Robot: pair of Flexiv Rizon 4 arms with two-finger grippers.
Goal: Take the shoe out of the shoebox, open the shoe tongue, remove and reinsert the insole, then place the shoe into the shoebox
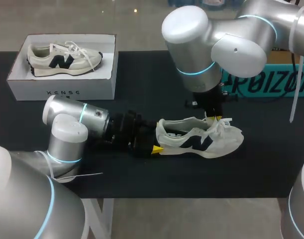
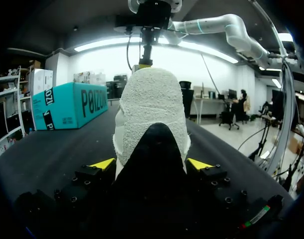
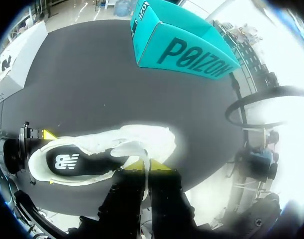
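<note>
A white shoe [image 1: 201, 139] with a dark side logo lies on the black table [image 1: 142, 99], toe to the right. My left gripper [image 1: 156, 143] comes in low from the left. Its yellow fingertips [image 2: 103, 163] press both sides of the heel [image 2: 152, 109], so it is shut on the shoe. My right gripper [image 1: 215, 119] hangs straight down over the laces. Its fingers are pinched together on the white tongue [image 3: 142, 152], so it is shut on that. A dark insole [image 3: 67, 162] shows inside the shoe's opening. The white shoebox [image 1: 62, 87] stands at the far left with a second matching shoe [image 1: 62, 59] in it.
A teal box [image 1: 271, 82] lies at the table's far right, behind my right arm. The table's front edge runs a little below the shoe [image 1: 191, 194]. Bare black surface lies between the shoebox and the shoe.
</note>
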